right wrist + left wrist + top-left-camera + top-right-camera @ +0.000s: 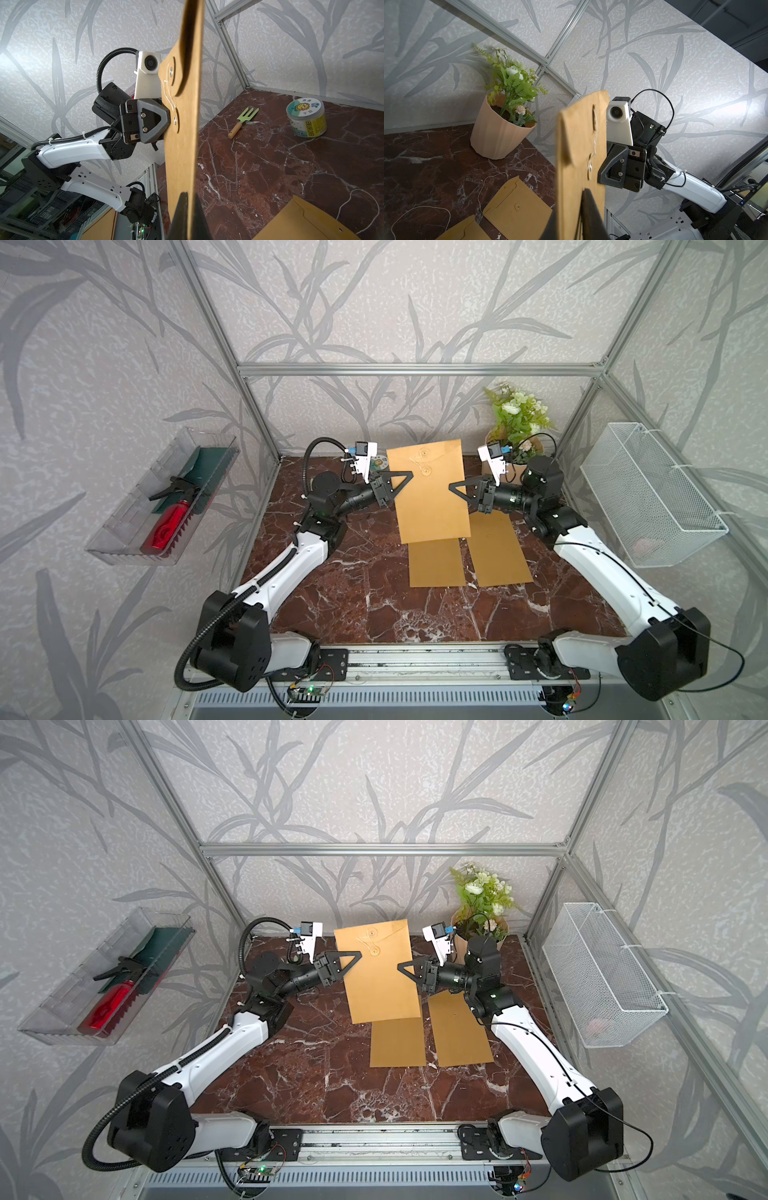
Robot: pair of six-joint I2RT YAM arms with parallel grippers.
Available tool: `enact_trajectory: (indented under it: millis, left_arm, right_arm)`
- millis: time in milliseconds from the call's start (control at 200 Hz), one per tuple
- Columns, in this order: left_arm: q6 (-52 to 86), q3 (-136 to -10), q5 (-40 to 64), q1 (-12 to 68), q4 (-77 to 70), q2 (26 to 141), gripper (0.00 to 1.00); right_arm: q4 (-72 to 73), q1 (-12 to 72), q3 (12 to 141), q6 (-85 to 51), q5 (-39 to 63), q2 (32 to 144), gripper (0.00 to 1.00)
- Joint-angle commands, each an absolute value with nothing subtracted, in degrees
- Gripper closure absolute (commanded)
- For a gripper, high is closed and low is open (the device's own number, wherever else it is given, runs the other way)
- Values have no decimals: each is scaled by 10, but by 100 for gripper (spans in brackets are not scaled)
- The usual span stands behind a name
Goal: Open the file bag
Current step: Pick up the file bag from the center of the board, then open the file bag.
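A brown kraft file bag (430,497) (380,977) hangs upright above the marble table, held by both arms. Its rounded flap lies down, and a thin white string (415,462) runs loosely between its two round buttons. My left gripper (409,475) (358,955) is shut on the bag's left edge beside the lower button. In the left wrist view its fingers (588,207) straddle the bag (577,145). My right gripper (451,488) (400,967) is shut on the opposite edge, and its wrist view shows the gripper (190,196) clamped on the sheet (182,145).
Two more file bags (436,562) (500,549) lie flat below the held one. A potted plant (517,427) stands back right. A wire basket (648,493) hangs on the right wall, a clear tray (124,547) with a red spray bottle on the left. A small fork (245,120) and a jar (305,117) sit at the back.
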State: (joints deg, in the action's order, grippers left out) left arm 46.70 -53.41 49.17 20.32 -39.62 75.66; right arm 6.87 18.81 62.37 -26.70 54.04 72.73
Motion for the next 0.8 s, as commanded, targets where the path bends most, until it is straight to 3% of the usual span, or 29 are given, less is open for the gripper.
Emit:
enact_trajectory:
  millis: [0,160,305,410,600,795]
  left_arm:
    - [473,-556,491,208,-426,752,94]
    - [469,-553,482,208,-419,743,100]
    - [413,-547,439,208,-338,713,100]
    - [329,-556,387,210,-210,682,100]
    - [240,-562,294,221,-69,642,100]
    - [216,-575,243,246,-15,640,100]
  right_arm:
    - [57,191,629,-248,535,729,100]
    - [43,191,631,-237,528,728,96]
    - [-16,191,638,-199,492,709,71]
    - [-85,191,652,-153,451,689,61]
    - [-179,223,684,-86,355,657,59]
    - [-233,349,745,-11,194,676,60]
